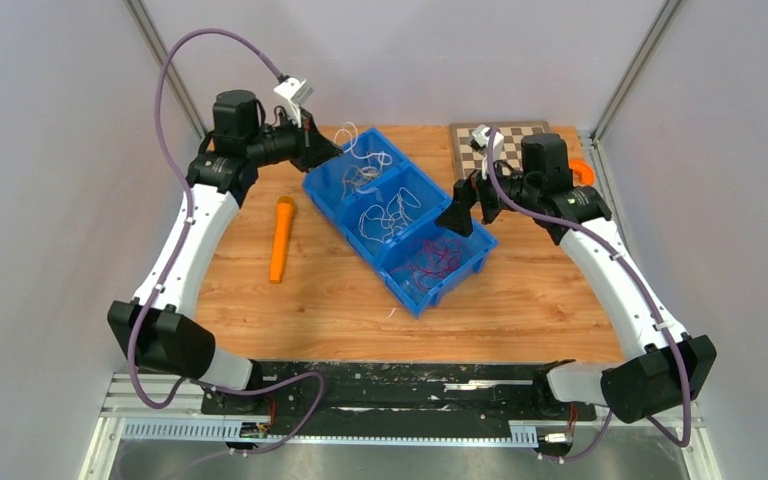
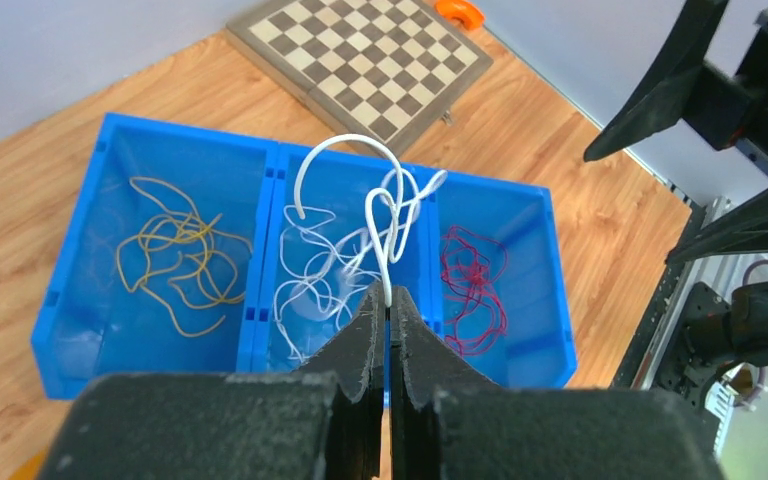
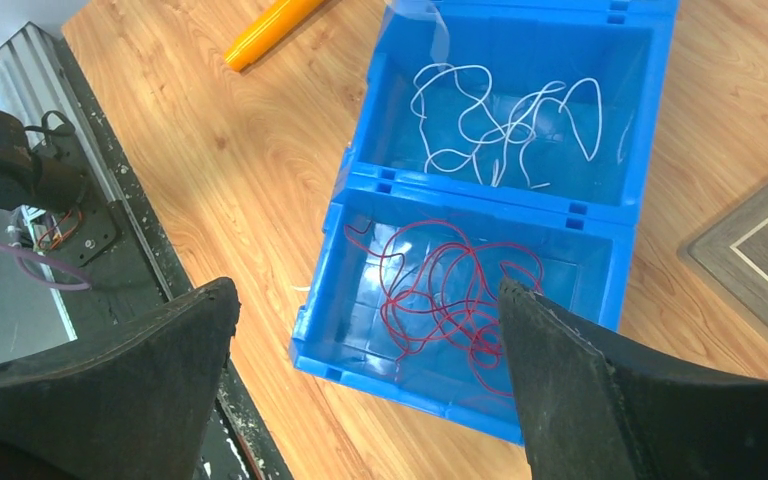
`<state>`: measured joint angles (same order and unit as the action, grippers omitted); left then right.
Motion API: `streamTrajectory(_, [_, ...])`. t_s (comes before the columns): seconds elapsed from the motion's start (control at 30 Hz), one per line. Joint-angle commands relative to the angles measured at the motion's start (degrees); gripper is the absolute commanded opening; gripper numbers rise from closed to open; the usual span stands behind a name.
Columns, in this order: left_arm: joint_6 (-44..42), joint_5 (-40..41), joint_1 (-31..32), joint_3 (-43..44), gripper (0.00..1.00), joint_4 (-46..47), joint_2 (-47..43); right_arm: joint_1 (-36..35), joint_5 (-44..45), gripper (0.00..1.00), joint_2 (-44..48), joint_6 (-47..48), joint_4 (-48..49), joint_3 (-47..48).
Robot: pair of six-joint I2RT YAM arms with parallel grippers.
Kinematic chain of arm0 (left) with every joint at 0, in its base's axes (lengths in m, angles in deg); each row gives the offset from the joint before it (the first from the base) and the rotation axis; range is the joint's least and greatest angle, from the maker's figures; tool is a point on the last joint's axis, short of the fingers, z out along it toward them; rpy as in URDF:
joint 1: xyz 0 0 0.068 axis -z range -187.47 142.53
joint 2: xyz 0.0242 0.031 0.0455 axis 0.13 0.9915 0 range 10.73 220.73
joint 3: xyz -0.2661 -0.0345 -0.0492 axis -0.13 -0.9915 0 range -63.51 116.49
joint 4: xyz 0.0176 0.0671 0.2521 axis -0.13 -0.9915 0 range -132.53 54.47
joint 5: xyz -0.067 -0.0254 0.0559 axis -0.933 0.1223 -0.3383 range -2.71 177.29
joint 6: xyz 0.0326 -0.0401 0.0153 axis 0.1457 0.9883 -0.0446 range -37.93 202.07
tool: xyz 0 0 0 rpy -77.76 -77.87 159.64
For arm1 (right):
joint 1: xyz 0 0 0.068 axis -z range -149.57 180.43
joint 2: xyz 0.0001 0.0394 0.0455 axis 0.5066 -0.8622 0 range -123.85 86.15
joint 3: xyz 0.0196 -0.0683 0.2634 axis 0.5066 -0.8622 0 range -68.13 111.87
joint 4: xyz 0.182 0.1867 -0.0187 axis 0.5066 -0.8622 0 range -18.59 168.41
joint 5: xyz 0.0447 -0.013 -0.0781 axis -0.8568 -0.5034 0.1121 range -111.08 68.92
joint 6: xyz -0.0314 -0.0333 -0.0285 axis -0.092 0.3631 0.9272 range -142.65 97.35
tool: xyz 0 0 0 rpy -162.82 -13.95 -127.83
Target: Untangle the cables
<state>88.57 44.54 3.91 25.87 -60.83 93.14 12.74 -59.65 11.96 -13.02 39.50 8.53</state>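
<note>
A blue three-compartment bin (image 1: 356, 246) holds sorted cables. In the left wrist view the yellow cables (image 2: 175, 255) lie in the left compartment, white cables (image 2: 310, 275) in the middle and red cables (image 2: 472, 285) in the right. My left gripper (image 2: 388, 300) is shut on a white cable (image 2: 355, 145), whose loops hang in the air above the middle compartment. In the top view the left gripper (image 1: 332, 152) is at the bin's far end. My right gripper (image 3: 367, 292) is open wide and empty above the red cables (image 3: 450, 295); it shows in the top view (image 1: 457, 218) by the bin's right side.
An orange cylinder (image 1: 282, 238) lies on the wooden table left of the bin. A chessboard (image 1: 500, 140) sits at the back right with a small orange object (image 1: 584, 170) beside it. Grey walls close in both sides. The black mounting rail (image 1: 390, 385) runs along the near edge.
</note>
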Motion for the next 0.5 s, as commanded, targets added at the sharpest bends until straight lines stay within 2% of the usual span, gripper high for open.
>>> streamTrajectory(0.0, [-2.7,2.1,1.6,-0.8,0.0,4.6,2.9,1.6,1.2,1.0,1.9,-1.4,1.9,-0.9])
streamTrajectory(0.3, [-4.3,3.9,5.3,2.7,0.0,5.5,15.4,4.9,0.4,1.0,3.2,-3.3,2.3,-2.7])
streamTrajectory(0.47, [-6.2,4.8,7.3,3.3,0.0,4.6,18.8,6.1,0.3,1.0,3.5,-3.7,2.3,-3.3])
